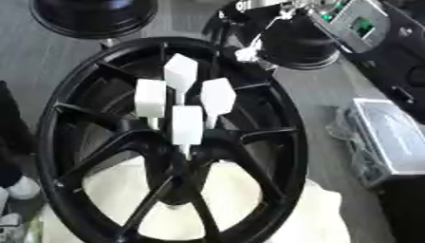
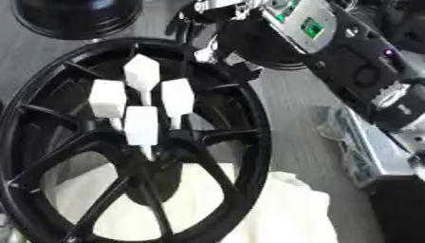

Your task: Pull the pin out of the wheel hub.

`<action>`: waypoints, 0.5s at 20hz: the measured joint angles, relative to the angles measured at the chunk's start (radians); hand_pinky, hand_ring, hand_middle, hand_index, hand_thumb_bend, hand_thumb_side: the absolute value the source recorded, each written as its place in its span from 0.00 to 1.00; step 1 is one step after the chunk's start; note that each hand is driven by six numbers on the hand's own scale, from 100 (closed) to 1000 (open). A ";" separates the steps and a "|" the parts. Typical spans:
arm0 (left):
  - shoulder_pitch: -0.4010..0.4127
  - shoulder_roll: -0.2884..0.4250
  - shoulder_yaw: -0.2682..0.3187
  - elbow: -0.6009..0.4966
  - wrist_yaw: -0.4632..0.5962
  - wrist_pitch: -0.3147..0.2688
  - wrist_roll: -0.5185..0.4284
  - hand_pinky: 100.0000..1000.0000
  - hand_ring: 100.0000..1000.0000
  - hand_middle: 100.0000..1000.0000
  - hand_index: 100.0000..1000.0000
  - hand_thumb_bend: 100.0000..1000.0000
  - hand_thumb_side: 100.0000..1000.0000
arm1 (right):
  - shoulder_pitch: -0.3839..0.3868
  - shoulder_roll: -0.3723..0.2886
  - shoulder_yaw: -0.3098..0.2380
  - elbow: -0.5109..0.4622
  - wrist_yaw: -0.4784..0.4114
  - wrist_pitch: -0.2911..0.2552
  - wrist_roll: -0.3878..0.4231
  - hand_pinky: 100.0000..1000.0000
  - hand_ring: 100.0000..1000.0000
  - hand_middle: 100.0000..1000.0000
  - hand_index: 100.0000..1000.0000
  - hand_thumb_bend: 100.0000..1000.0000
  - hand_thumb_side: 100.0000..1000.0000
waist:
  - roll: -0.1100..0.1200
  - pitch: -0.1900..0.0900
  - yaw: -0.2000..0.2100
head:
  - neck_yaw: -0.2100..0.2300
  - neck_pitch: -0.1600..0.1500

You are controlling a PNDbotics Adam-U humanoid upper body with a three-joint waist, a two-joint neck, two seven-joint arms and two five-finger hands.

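four pins [image 1: 186, 124] stand in wheel hub [image 1: 179, 142].

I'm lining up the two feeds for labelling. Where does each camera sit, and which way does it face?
Left eye view: in the head, looking down on the black wheel with four white pins at its hub; the right arm shows top right.
Right eye view: beside it, same downward look, shifted so the right arm fills more of the right edge.
Shared: wheel, pins, white cloth, silver case. The right robot hand shows clearly.

Four white pins [image 1: 186, 124] crowd hub centre of wheel [image 1: 282, 118]; gaps btwn spokes open, right arm [image 2: 348, 52] blocks upper right.
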 measured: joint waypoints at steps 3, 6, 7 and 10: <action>0.000 0.000 0.000 0.000 0.000 0.000 -0.001 0.82 0.95 0.77 0.66 0.37 0.67 | 0.012 -0.018 0.000 -0.037 -0.019 -0.003 -0.012 0.92 0.77 0.74 0.92 0.00 0.49 | -0.001 0.000 0.000 | 0.000 0.000; 0.000 0.000 0.000 0.000 0.000 -0.001 -0.002 0.82 0.95 0.77 0.66 0.37 0.67 | 0.023 -0.035 0.004 -0.071 -0.033 0.004 -0.018 0.93 0.78 0.75 0.93 0.00 0.18 | -0.001 0.000 0.000 | 0.000 0.001; 0.000 0.000 0.000 0.000 0.000 -0.001 -0.002 0.82 0.95 0.77 0.66 0.37 0.67 | 0.026 -0.039 0.008 -0.083 -0.035 0.006 -0.018 0.93 0.78 0.75 0.94 0.00 0.24 | -0.002 0.000 0.000 | 0.000 0.001; 0.000 0.000 0.000 0.000 0.000 -0.001 -0.003 0.82 0.95 0.77 0.67 0.37 0.67 | 0.033 -0.049 0.016 -0.111 -0.036 0.020 -0.014 0.94 0.79 0.75 0.94 0.00 0.32 | -0.002 0.000 0.001 | 0.000 0.001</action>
